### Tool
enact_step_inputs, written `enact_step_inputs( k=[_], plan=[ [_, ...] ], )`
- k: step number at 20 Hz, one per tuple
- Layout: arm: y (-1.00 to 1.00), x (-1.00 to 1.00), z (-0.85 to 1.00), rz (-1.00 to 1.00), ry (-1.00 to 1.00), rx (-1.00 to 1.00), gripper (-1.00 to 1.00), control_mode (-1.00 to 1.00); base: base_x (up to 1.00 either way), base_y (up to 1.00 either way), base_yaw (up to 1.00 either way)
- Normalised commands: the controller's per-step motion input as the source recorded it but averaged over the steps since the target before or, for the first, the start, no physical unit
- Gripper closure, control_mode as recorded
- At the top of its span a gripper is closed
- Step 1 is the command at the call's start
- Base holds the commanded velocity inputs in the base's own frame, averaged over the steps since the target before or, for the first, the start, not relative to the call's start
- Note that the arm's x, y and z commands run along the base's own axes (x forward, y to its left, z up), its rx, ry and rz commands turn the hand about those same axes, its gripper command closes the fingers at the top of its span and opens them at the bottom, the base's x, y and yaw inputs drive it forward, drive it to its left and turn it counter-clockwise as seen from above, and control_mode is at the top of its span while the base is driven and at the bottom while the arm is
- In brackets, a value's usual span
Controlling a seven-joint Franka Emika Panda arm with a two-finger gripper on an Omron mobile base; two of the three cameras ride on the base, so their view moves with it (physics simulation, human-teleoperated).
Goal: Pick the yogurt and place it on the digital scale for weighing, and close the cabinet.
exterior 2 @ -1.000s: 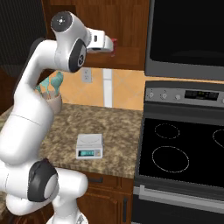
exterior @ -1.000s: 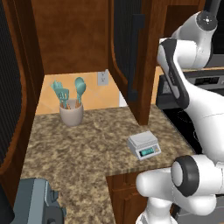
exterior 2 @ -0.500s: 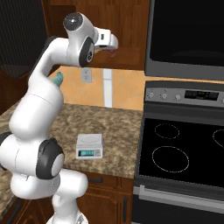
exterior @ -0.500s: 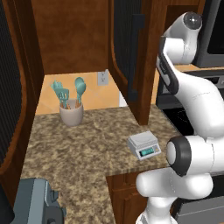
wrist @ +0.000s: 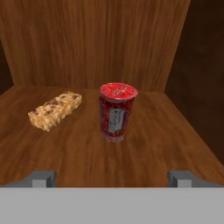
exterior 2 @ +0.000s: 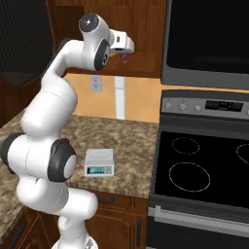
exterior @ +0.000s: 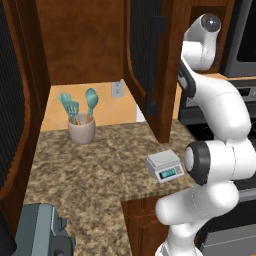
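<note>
The yogurt (wrist: 117,111), a small dark-red cup with a red lid, stands upright on the wooden shelf inside the cabinet (wrist: 100,43). My gripper (wrist: 112,177) is open, its fingertips (wrist: 41,178) wide apart at the shelf's front edge, short of the cup and not touching it. In the right base view the gripper (exterior 2: 126,52) is raised at the cabinet (exterior 2: 143,29). The cabinet's ribbed door (exterior: 145,55) with its black bar handle stands open. The digital scale (exterior: 164,166) (exterior 2: 99,162) sits bare at the counter's front edge.
A granola bar (wrist: 55,109) lies on the shelf left of the cup. A beige utensil crock (exterior: 81,131) stands at the back of the granite counter (exterior: 95,175). A grey-blue appliance (exterior: 42,235) sits at the front left. A black stove (exterior 2: 204,170) and a microwave (exterior 2: 209,39) are on the right.
The arm has risen and straightened, bringing the hand a little further toward the cabinet opening. The jaws have stayed open. The scale and crock have not moved.
</note>
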Motion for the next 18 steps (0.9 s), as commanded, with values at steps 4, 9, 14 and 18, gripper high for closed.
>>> enact_step_inputs(
  k=[4, 9, 14, 18],
  plan=[
    [-0.01, 0.42, -0.07, 0.0, 0.0, 0.0, -1.0, -1.0, 0.0, 0.0, 0.0],
    [-0.1, 0.37, -0.05, 0.0, 0.0, 0.0, -1.0, -1.0, 0.0, 0.0, 0.0],
    [-0.11, 0.34, -0.07, 0.0, 0.0, 0.0, -1.0, -1.0, 0.0, 0.0, 0.0],
    [-0.05, 0.31, -0.11, 0.0, 0.0, 0.0, -1.0, -1.0, 0.0, 0.0, 0.0]
  ],
)
